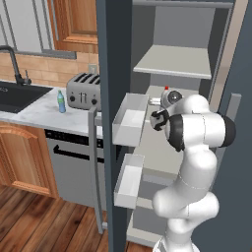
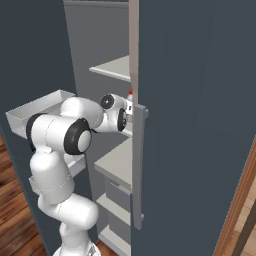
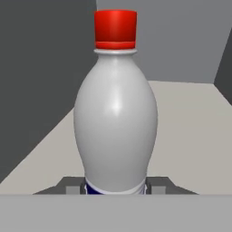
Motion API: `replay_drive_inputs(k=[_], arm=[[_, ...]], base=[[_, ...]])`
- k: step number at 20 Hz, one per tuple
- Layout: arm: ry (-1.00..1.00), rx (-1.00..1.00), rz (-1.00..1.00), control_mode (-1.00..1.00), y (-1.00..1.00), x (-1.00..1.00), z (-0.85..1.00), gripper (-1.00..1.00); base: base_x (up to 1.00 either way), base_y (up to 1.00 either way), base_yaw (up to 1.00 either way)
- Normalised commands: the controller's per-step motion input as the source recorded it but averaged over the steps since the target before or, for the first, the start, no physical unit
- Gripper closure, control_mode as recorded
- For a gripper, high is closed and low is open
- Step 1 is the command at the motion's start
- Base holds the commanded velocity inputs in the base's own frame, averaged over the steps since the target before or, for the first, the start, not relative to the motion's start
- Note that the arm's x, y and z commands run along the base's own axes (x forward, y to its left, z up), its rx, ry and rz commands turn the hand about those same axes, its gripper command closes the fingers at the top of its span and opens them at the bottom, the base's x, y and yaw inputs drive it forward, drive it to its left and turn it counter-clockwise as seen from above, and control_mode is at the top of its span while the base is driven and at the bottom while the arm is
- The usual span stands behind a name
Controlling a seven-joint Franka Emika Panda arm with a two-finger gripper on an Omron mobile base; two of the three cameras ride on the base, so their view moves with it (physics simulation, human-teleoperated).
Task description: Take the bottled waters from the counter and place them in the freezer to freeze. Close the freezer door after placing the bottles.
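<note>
One red-capped bottle [image 3: 116, 118] is sitting clamped in the gripper [image 3: 116, 186] inside the freezer [image 1: 172, 61], frame centre; the green-capped bottle [image 1: 61, 102] is standing on the worktop [image 1: 34, 112], left.

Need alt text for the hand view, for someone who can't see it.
A red-capped water bottle stands upright, close to the camera, with the gripper shut on its base. Behind it lies a pale grey freezer shelf, with grey freezer walls to the left and at the back.
</note>
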Motion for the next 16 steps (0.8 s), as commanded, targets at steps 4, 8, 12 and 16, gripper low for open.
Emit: replay_drive_inputs(k=[4, 8, 12, 16], arm=[[0.00, -0.06, 0.00, -1.00, 0.00, 0.03, -0.31, 1.00], [0.00, -0.04, 0.00, -1.00, 0.00, 0.00, -0.32, 1.00], [-0.01, 0.00, 0.00, -1.00, 0.00, 0.00, -0.15, 1.00], [0.00, 0.00, 0.00, -1.00, 0.00, 0.00, -0.01, 1.00]], base=[[0.00, 0.00, 0.00], [0.00, 0.00, 0.00], [0.00, 0.00, 0.00], [0.00, 0.00, 0.00]])
